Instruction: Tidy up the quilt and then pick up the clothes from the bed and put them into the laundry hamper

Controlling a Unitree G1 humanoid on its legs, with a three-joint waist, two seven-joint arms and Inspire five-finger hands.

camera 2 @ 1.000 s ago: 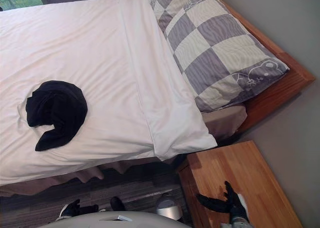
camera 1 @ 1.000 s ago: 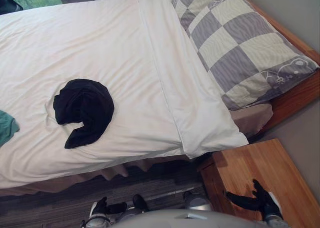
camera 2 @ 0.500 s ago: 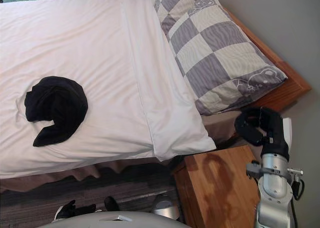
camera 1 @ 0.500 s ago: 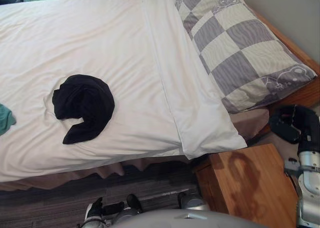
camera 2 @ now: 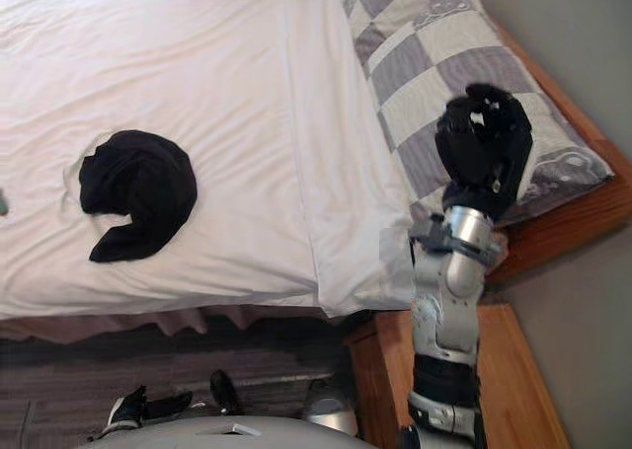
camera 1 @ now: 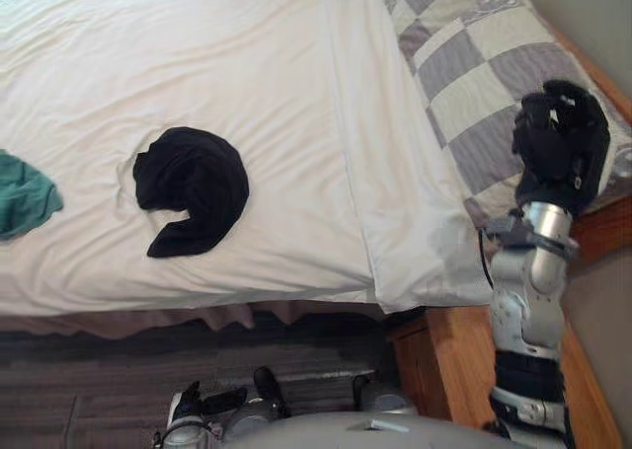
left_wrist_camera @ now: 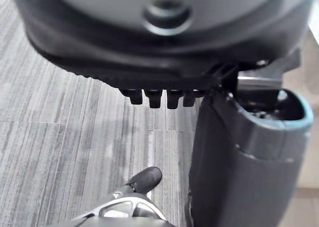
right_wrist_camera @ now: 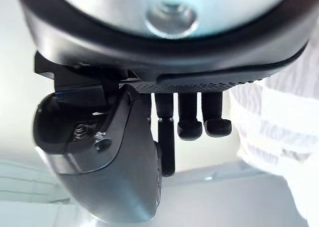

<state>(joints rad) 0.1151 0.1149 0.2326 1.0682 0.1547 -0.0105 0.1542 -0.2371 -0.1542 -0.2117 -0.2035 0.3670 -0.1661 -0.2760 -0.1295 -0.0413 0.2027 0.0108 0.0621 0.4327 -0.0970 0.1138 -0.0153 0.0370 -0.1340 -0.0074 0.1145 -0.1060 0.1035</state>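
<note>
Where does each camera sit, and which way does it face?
Left eye view: on the head, looking down at the bed, black clothes, green clothes; right hand raised by the pillow.
Right eye view: beside it, same downward look, same hand.
Left wrist view: left arm, past the left hand to the floor.
Right wrist view: right arm, past the curled right hand to the pillow.
Shared: both eyes show the black clothes.

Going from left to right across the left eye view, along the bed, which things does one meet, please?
green garment → black garment → folded top edge of the white quilt → right hand, up in front of the checked pillow
</note>
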